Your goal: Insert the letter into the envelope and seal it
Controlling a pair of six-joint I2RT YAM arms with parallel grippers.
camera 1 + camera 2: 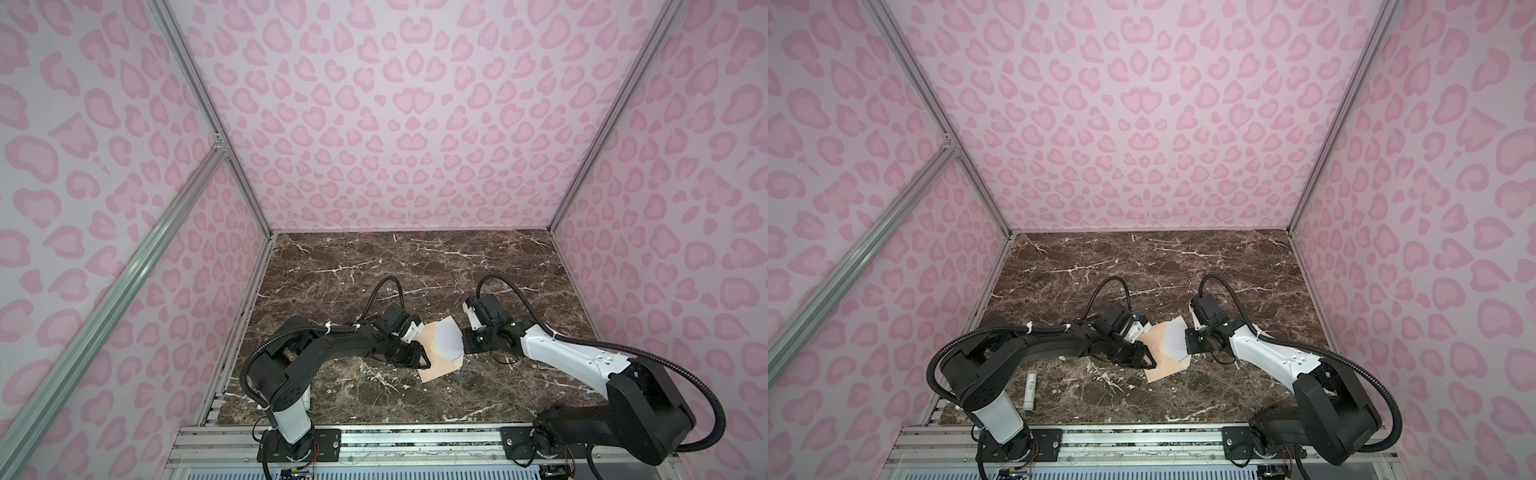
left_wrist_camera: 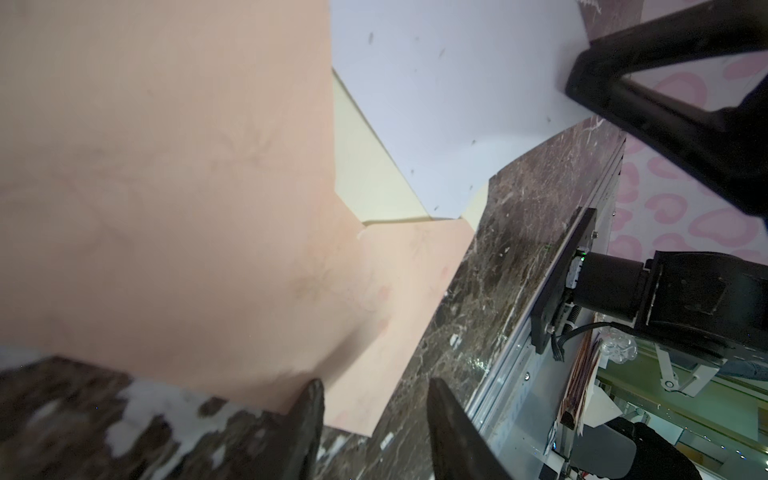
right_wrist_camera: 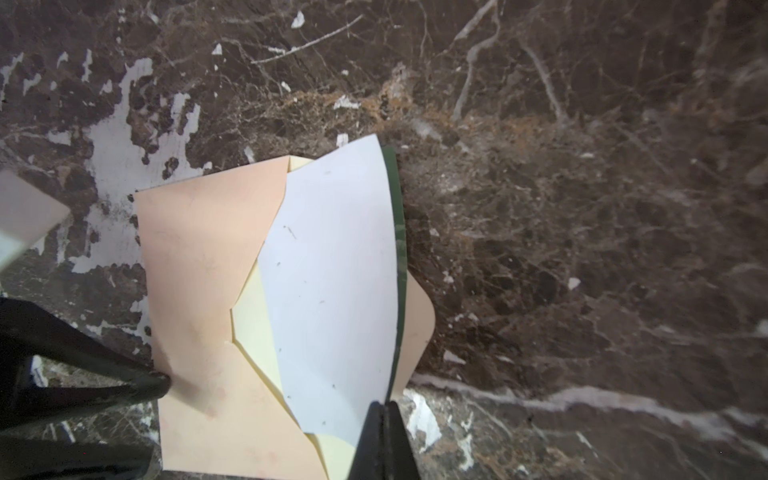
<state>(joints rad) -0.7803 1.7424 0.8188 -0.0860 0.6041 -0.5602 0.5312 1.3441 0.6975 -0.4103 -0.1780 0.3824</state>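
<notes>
1. While the right claw (image 3: 384, 415) is clamped shut on the green-trimmed edge of the letter (image 3: 332, 291), the sheet ahead of it is only partway inside the envelope (image 3: 199, 249). Its far part is tucked under the peach front panel, and the rest lies bare between the two claws.
2. Just ahead of the right claw the letter bows upward. A harder push would, I judge, crease the sheet rather than slide it in.
3. About half open, the left claw (image 2: 376, 415) grips nothing. One fingertip (image 3: 160, 384) presses the envelope's edge against the table (image 3: 582, 208). That single contact is a weak anchor, so the envelope may pivot around it or skid away from the right claw.
4. The letter looks skewed to the pocket, so a leading corner could jam against the inside fold.
5. The flap (image 3: 419, 332) lies directly beneath the letter beside the right claw's tips. A low push could catch and crumple it.
6. The glue stick (image 1: 1030, 390) rests well behind the left claw, near that arm's base. A careless swing back could send it rolling.
</notes>
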